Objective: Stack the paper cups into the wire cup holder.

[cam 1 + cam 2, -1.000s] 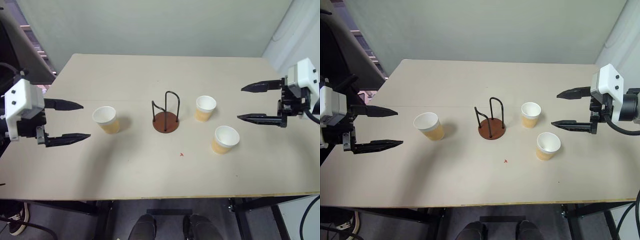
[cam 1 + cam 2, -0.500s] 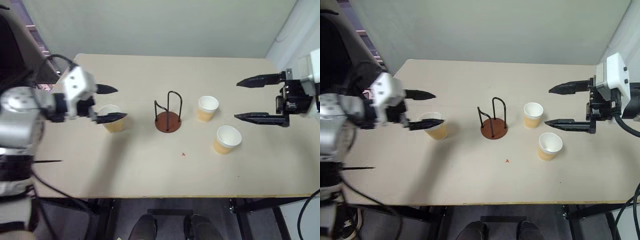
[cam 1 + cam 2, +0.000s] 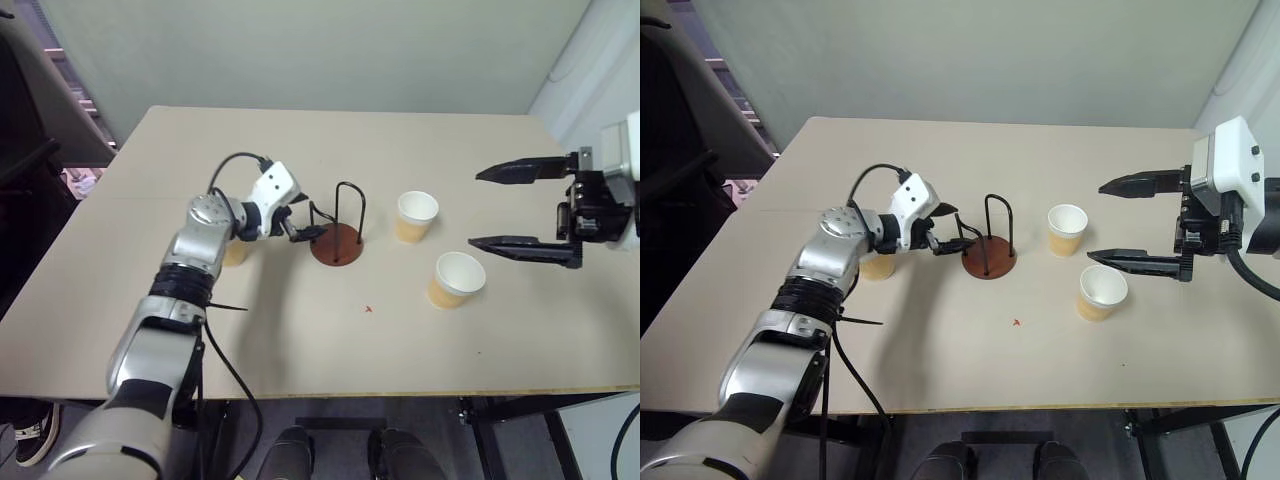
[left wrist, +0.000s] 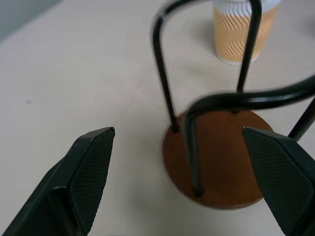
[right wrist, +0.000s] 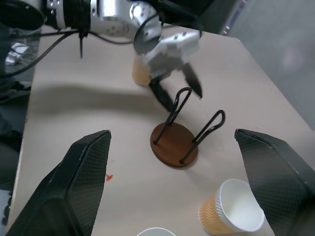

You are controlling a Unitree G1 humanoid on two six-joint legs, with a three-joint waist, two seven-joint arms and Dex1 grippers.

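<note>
Here: left end effector (image 3: pixel 948 231) spread beside wire cup holder (image 3: pixel 989 262); right end effector (image 3: pixel 1137 222) spread; no legible writing.

The wire cup holder (image 3: pixel 334 240) stood near the middle of the table (image 3: pixel 300 350); one paper cup (image 3: pixel 235 252) sat to its left, partly behind the left arm; a second cup (image 3: pixel 414 216) stood to its right, and a third (image 3: pixel 455 279) lay right of that and nearer the front edge; the left gripper (image 3: pixel 948 229) sat just left of the holder, the right gripper (image 3: pixel 515 206) well off to the right.
</note>
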